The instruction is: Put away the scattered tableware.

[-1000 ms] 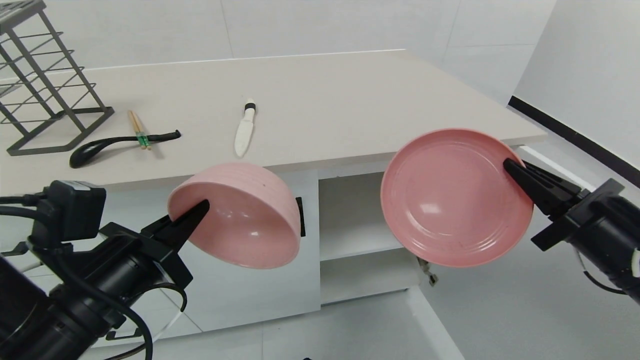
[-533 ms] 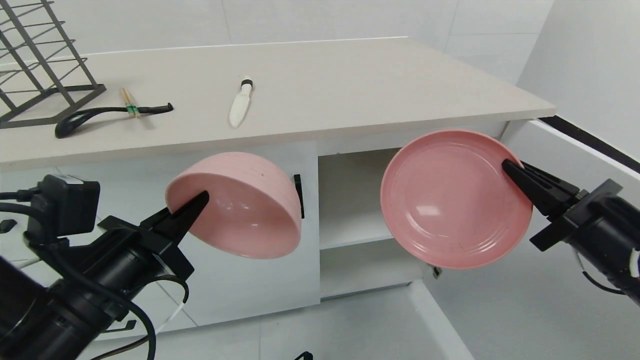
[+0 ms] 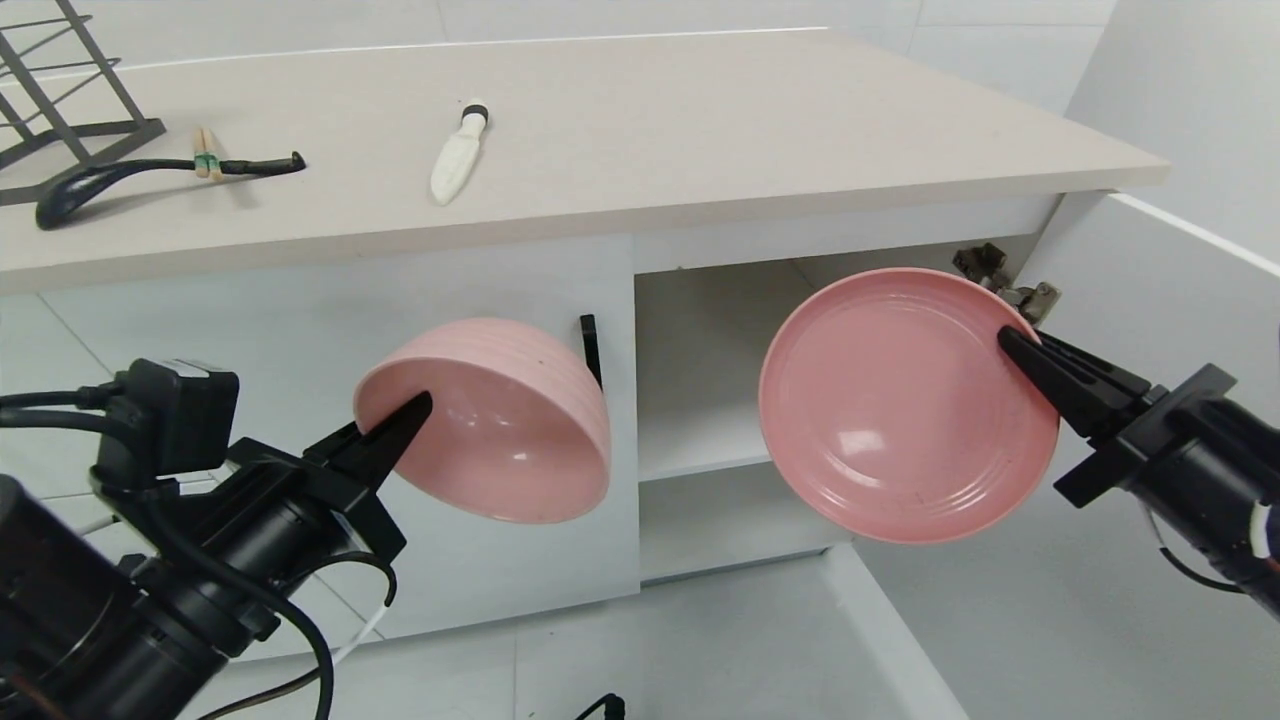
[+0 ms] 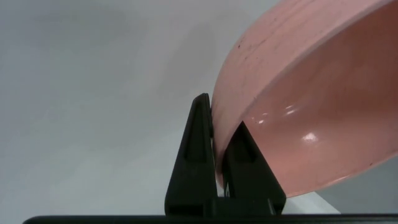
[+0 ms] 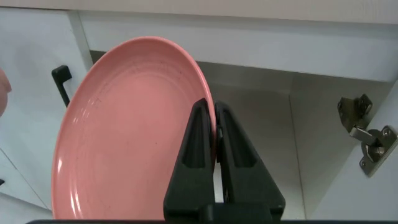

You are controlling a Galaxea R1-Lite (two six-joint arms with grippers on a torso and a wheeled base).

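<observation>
My left gripper (image 3: 405, 425) (image 4: 217, 134) is shut on the rim of a pink bowl (image 3: 505, 435) (image 4: 311, 93), held on its side in front of the closed cabinet door (image 3: 300, 330). Over on the right, a pink plate (image 3: 900, 405) (image 5: 130, 124) stands nearly on edge with my right gripper (image 3: 1015, 345) (image 5: 214, 124) shut on its rim. The plate hangs before the open cabinet compartment (image 3: 700, 330) (image 5: 261, 118). On the countertop (image 3: 650, 120) lie a white knife (image 3: 455, 155), a black spoon (image 3: 110, 180) and wooden chopsticks (image 3: 205, 153).
A dark wire rack (image 3: 60, 90) stands at the counter's far left. The cabinet's right door (image 3: 1170, 300) is swung open, its hinge (image 3: 1000, 280) (image 5: 370, 140) beside the plate. A shelf (image 3: 700, 440) splits the open compartment. Pale floor (image 3: 750, 650) lies below.
The whole head view has shifted: the counter rose in frame and the open cabinet came closer. Bowl and plate stay gripped at about the same height.
</observation>
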